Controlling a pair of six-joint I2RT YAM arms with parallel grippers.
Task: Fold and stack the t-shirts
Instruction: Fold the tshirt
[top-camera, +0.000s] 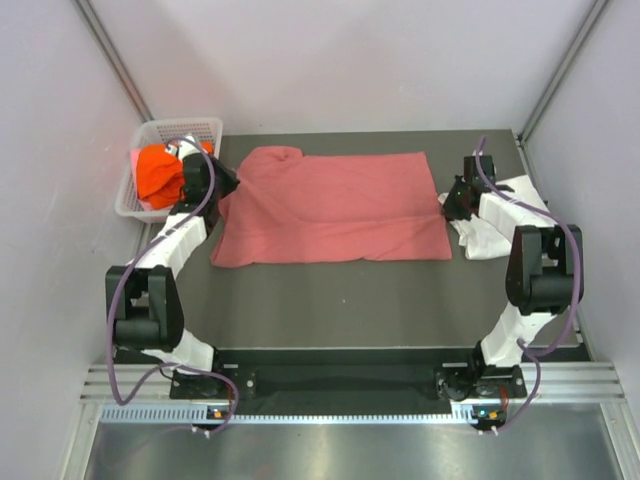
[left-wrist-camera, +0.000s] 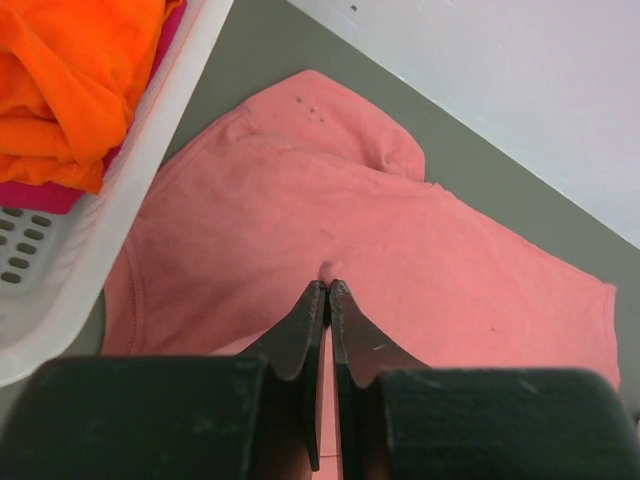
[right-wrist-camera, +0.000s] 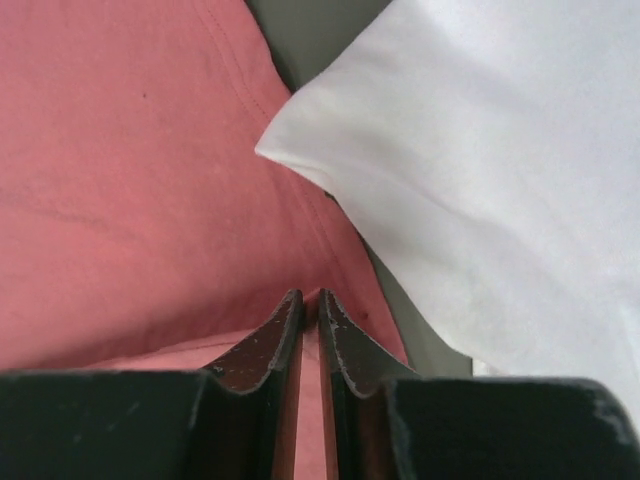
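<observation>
Left end effector (left-wrist-camera: 327, 287) and right end effector (right-wrist-camera: 310, 297) each clench an edge of pink tee (top-camera: 335, 205), flat on surface (top-camera: 330, 300); limp, light cloth, best pinched at corners. White tee (right-wrist-camera: 480, 180) beside; orange tee (top-camera: 158, 175) in basket (top-camera: 128, 200).

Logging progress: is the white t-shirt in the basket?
No, the white t-shirt lies on the table right of the pink t-shirt, while the basket holds the orange t-shirt.

Dusty pink-red t-shirt (top-camera: 335, 205), white t-shirt (right-wrist-camera: 500, 200), bright orange t-shirt (top-camera: 155, 175), white basket (top-camera: 190, 127).
</observation>
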